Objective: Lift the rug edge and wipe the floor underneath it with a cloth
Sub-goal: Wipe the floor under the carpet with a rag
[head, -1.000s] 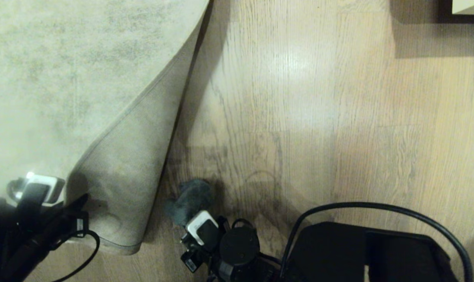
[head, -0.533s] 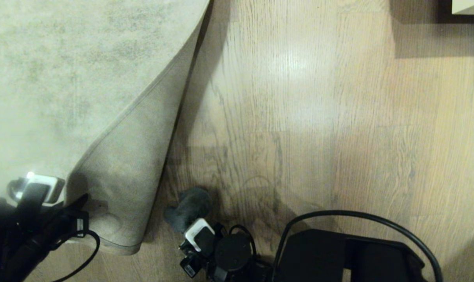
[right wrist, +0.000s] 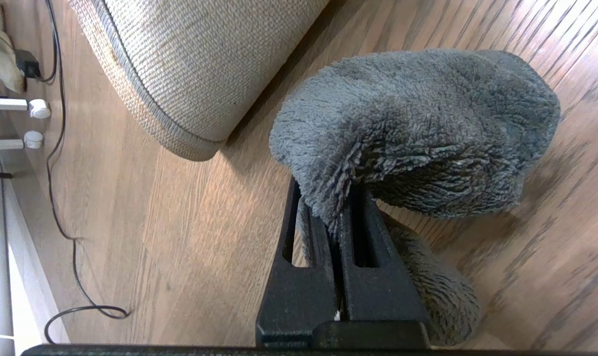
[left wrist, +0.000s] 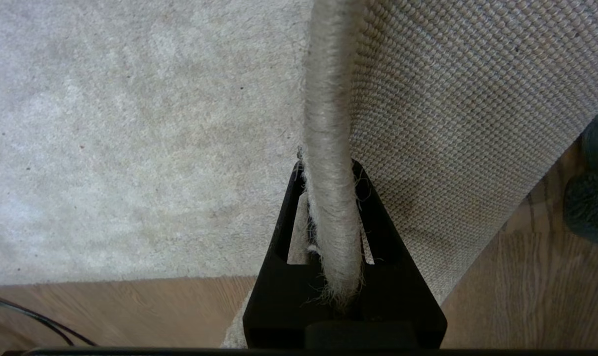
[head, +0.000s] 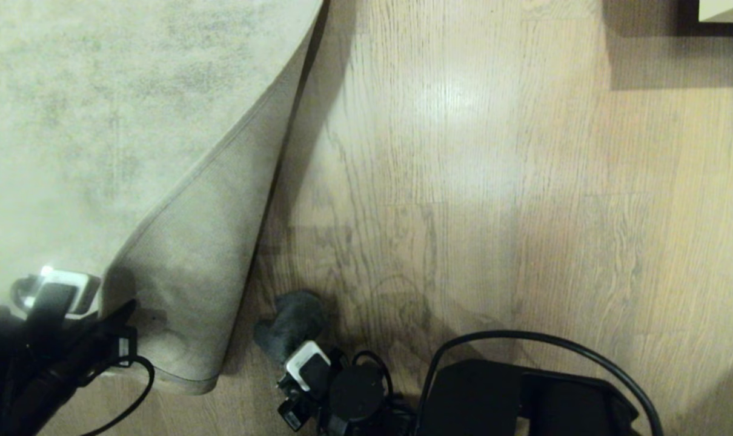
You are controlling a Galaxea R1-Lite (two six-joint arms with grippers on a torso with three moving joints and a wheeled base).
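Pale beige-grey mottled rug [head: 100, 121]: corner folded back, tan woven backing up, bound edge pinched in left gripper [left wrist: 328, 188]. Dark grey-teal fuzzy cloth [right wrist: 412, 128]: clamped by right gripper [right wrist: 333, 207], resting on light wood-grain plank floor [head: 494, 181] beside the fold.

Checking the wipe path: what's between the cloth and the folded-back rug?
Only bare floor, a narrow strip between the cloth and the rug; the head view shows it.

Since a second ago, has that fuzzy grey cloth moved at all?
Yes. The right hand has dragged the cloth slightly back toward the robot; it now lies lower against the folded rug corner, which has stayed put.
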